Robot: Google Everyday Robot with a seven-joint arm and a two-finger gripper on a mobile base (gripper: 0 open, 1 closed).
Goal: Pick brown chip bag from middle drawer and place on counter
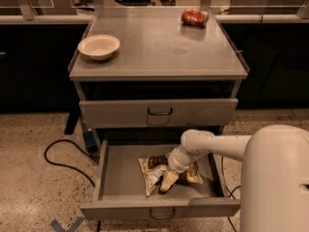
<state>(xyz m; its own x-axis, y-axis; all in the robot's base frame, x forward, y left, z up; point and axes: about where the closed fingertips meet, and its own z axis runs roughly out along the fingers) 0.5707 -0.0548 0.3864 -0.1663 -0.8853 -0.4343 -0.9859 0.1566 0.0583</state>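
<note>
The brown chip bag lies crumpled on the floor of the pulled-out middle drawer, right of centre. My gripper reaches down into the drawer from the right and sits on the bag's front right part, touching it. My white arm crosses the drawer's right side and hides part of the bag. The grey counter is the cabinet top above.
A cream bowl stands at the counter's left and a red-orange packet at its back right. A closed drawer sits above the open one. A black cable lies on the floor at left. My white body fills the lower right.
</note>
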